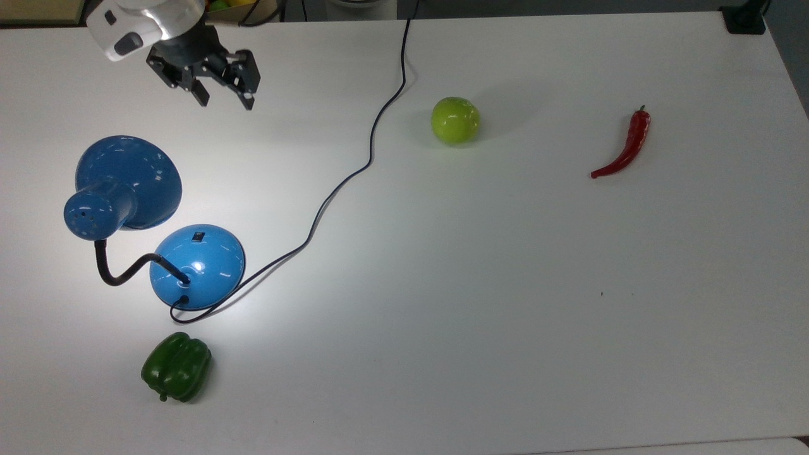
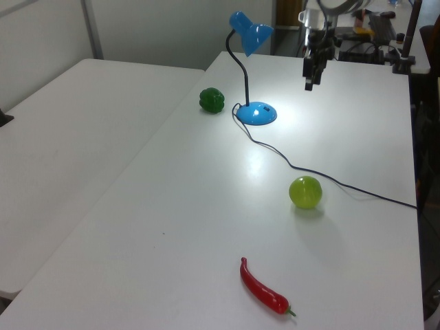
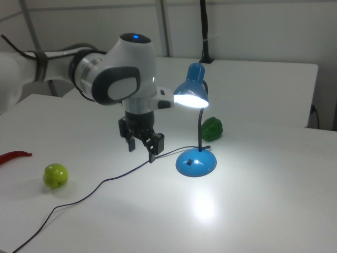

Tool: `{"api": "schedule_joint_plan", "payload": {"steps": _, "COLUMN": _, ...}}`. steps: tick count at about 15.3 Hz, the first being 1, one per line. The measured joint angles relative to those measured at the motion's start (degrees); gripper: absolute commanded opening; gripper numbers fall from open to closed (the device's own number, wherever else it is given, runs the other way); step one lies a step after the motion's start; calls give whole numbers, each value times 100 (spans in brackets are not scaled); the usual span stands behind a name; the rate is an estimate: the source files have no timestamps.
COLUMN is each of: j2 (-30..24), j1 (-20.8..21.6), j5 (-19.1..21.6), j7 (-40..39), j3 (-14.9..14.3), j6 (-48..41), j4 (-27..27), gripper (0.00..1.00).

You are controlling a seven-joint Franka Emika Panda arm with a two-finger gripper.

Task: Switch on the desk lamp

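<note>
Table [image 1: 505, 316] first: a white surface with the desk lamp [image 1: 197, 265] at the top view's left, shade glowing, so the task looks done. Gripper [image 1: 224, 101], jaws spread and empty, hangs well apart from the base switch [image 1: 198, 237], toward the top view's upper edge.

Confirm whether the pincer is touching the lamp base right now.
No, the pincer hangs open above the table, apart from the desk lamp base.

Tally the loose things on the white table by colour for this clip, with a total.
Blue: 1, the glossy blue desk lamp, lit
Green: 2, the dark green bell pepper and the round yellow-green apple
Red: 1, the long red chilli
Total: 4
</note>
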Motion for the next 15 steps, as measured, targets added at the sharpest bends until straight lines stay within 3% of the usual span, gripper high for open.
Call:
{"api": "schedule_joint_plan", "payload": {"steps": 7, "j2": -1112, "j1": 59, "j5": -4, "j7": 36, "j3": -96, "j6": -1877, "j4": 463, "gripper": 100}}
{"api": "schedule_joint_plan", "payload": {"steps": 11, "j2": -1288, "j1": 408, "j5": -4, "j7": 1085, "j3": -107, "j6": -2243, "j4": 894, "gripper": 100}}
{"api": "schedule_joint_plan", "payload": {"steps": 13, "j2": -1275, "j1": 665, "j5": -4, "j7": 1647, "j3": 1, "j6": -2243, "j4": 1011, "gripper": 100}}
{"api": "schedule_joint_plan", "payload": {"steps": 15, "j2": -1257, "j1": 698, "j5": -4, "j7": 1732, "j3": 333, "j6": -2240, "j4": 1021, "gripper": 100}}
